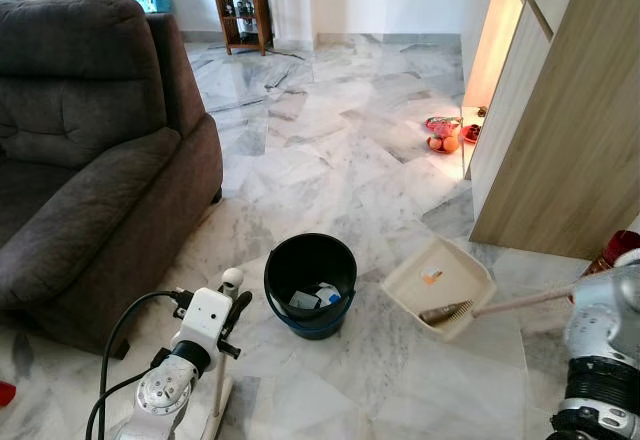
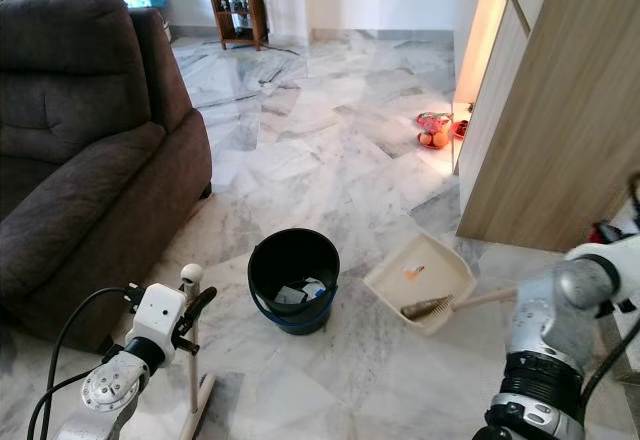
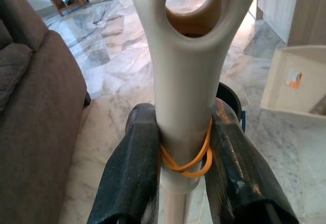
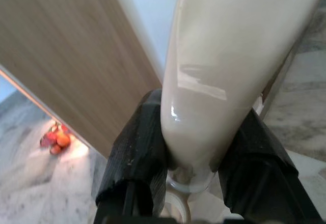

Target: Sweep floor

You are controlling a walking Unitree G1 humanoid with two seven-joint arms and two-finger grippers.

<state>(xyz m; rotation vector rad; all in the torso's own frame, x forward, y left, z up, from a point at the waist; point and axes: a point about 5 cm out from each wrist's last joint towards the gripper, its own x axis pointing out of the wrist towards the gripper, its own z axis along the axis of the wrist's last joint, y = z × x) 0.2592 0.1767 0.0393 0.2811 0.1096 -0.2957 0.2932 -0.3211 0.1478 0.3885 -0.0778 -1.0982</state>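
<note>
On marble floor [image 1: 330, 150]: cream dustpan [image 1: 440, 285] (orange scrap inside), brown scrap in it.

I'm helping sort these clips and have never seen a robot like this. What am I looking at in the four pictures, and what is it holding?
The two wide pictures come from a pair of cameras on a humanoid robot's head, looking down at a marble floor. The two close-ups come from cameras on its wrists, looking along each gripper's black fingers.

The left gripper is shut on a cream upright handle with a hole at its top and an orange rubber band around it. The right gripper is shut on the cream handle of a dustpan.

On the floor there are also a black bucket with some scraps inside, a dark sofa, a wooden cabinet and some reddish items near it.
</note>
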